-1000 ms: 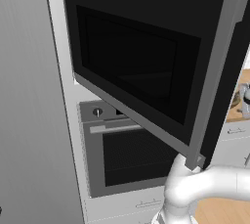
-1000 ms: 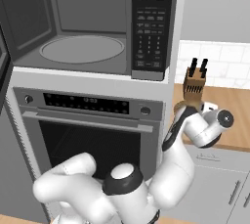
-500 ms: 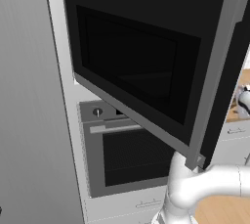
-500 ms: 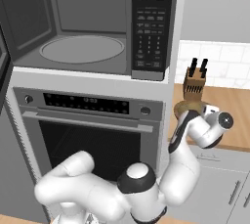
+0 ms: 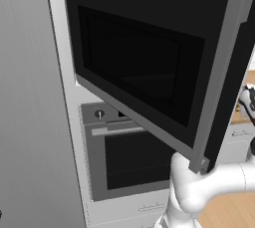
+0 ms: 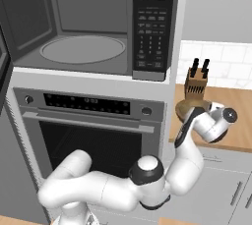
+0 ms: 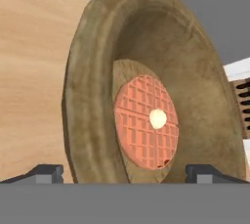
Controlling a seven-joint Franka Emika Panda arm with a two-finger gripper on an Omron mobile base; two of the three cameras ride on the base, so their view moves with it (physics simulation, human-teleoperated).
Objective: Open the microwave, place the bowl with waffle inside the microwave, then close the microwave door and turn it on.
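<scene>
The microwave (image 6: 88, 22) stands open, its grey cavity and round turntable bare, the keypad strip (image 6: 151, 27) at its right. The microwave door (image 5: 144, 67) is swung out wide to the left, its grey bar handle (image 5: 219, 77) toward the camera. On the wooden counter sits the olive-brown bowl (image 7: 146, 86), holding a round reddish waffle (image 7: 144, 123) with a pale dab on it. My gripper (image 7: 126, 174) is open right at the bowl (image 6: 184, 107), one fingertip on each side of its near rim, nothing held. In the right base view the gripper (image 6: 204, 116) covers part of the bowl.
Under the microwave is a grey-framed oven (image 6: 88, 121) with a horizontal handle. A knife block (image 6: 197, 79) stands just behind the bowl on the wooden counter (image 6: 236, 121). White drawers (image 6: 226, 184) lie below it. The open door juts out over the oven front.
The arm's elbow has swung to the right and the hand has risen slightly beside the bowl. The jaws stay wide; the door has not moved.
</scene>
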